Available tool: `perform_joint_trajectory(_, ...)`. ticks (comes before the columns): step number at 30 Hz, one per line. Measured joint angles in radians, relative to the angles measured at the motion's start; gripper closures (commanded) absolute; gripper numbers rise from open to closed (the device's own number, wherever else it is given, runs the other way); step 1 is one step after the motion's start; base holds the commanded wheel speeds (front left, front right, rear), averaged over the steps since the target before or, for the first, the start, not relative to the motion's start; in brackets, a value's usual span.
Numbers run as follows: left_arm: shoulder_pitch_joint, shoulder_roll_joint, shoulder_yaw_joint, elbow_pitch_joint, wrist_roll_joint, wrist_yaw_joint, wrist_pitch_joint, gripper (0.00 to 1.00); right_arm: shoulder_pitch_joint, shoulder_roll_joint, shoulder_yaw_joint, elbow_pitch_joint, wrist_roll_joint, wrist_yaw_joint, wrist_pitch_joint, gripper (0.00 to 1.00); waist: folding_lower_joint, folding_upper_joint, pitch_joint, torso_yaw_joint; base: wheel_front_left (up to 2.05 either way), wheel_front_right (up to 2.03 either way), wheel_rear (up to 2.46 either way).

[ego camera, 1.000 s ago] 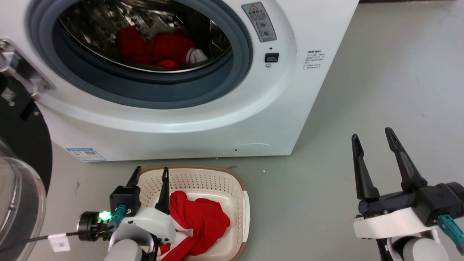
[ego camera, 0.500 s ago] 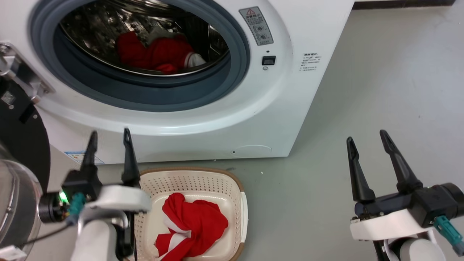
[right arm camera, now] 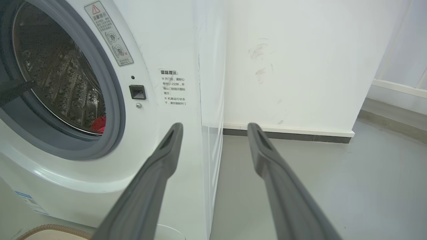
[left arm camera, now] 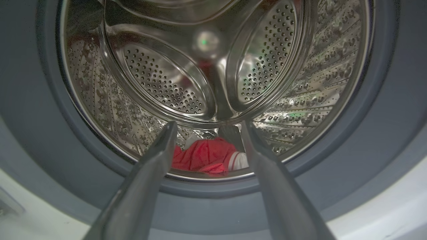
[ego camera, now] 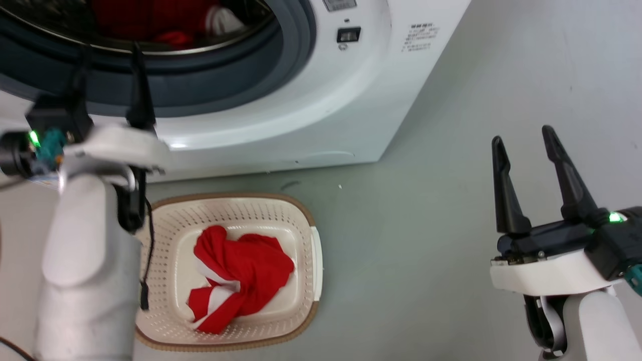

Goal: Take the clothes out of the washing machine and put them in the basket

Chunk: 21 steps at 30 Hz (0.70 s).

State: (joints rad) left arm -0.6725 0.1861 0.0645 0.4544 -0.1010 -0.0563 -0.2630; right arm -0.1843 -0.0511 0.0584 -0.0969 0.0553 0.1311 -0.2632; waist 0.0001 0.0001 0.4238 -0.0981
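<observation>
The white washing machine (ego camera: 311, 100) fills the top of the head view, its grey-rimmed porthole open. Red clothes (left arm camera: 203, 158) with a white cuff lie at the bottom of the perforated steel drum (left arm camera: 160, 83). My left gripper (ego camera: 110, 47) is raised in front of the porthole's lower rim, open and empty, pointing into the drum (left arm camera: 208, 124). The cream basket (ego camera: 313, 240) sits on the floor below the machine with a red and white garment (ego camera: 241, 265) in it. My right gripper (ego camera: 521, 135) hangs open and empty over the floor to the right (right arm camera: 215, 126).
Grey floor (ego camera: 426, 225) stretches to the right of the basket and machine. A white wall (right arm camera: 300, 66) with a dark skirting strip stands behind the machine's right side. A black cable (ego camera: 145, 260) hangs from my left arm over the basket's left wall.
My left gripper rose from the basket to the porthole, leaving the red garment in the basket. The head camera tipped downward. My right gripper stayed open and kept its place.
</observation>
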Motion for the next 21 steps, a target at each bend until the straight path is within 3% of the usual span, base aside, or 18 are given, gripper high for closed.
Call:
perform_joint_trajectory(6,-0.188,0.044,-0.023,0.155,0.019,-0.014,0.01,0.0,-0.035,0.0,-0.007,-0.011,0.018,0.0,0.0,0.0,0.0,0.0,0.085,-0.029,0.0,0.0,0.0)
perform_joint_trajectory(12,-0.442,0.091,-0.035,0.324,0.021,-0.029,0.088,0.0,-0.083,0.0,-0.012,-0.034,0.044,0.0,0.0,0.0,0.0001,0.0,0.185,-0.062,0.0,0.0,0.0)
perform_joint_trajectory(21,-0.764,0.164,-0.067,0.532,0.016,-0.052,0.281,0.0,-0.147,0.0,-0.031,-0.066,0.091,0.0,0.0,0.0,0.0001,0.0,0.331,-0.108,0.0,0.0,0.0)
